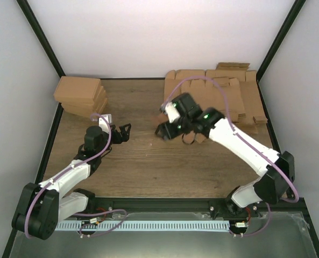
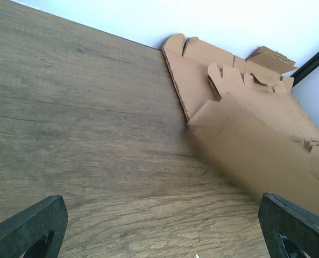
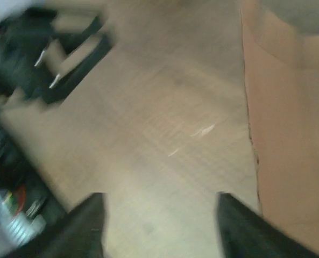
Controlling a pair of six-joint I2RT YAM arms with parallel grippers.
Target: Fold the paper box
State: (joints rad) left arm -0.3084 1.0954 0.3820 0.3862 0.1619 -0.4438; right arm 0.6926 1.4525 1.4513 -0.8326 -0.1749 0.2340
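Nearest us sit the two arm bases (image 1: 148, 207), bolted along the near edge of the counter (image 1: 137, 166). Both arms reach away from us toward the middle.

Left fingers (image 1: 123, 132): spread as wide as they go and holding nothing. Their own camera shows only bare wood grain between the two dark tips. They hover left of centre, pointing toward the right arm.

Right fingers (image 1: 163, 130): a short way across from the left pair, well above the counter. The wrist picture is smeared, but the two tips stand partly apart with plain counter between them, so we read them as part-open and empty.

Paper box (image 1: 195, 138): we take it to be the brown piece moving in the air by the right fingers, mostly hidden under that wrist. Only small rounded tabs show from above. From the left wrist it appears as a blurred sheet at the near edge of the pile. It is up off the counter, though we cannot tell whether it is wholly clear of its neighbours.

Farther back on the right, overlapping flat sheets (image 1: 224, 88) lie against the far wall. On the far left is a group of shallow boxes (image 1: 81, 95).

Progress, as we judge it: early. No wall or flap stands up anywhere we can see, so every crease and tab is yet to be worked.
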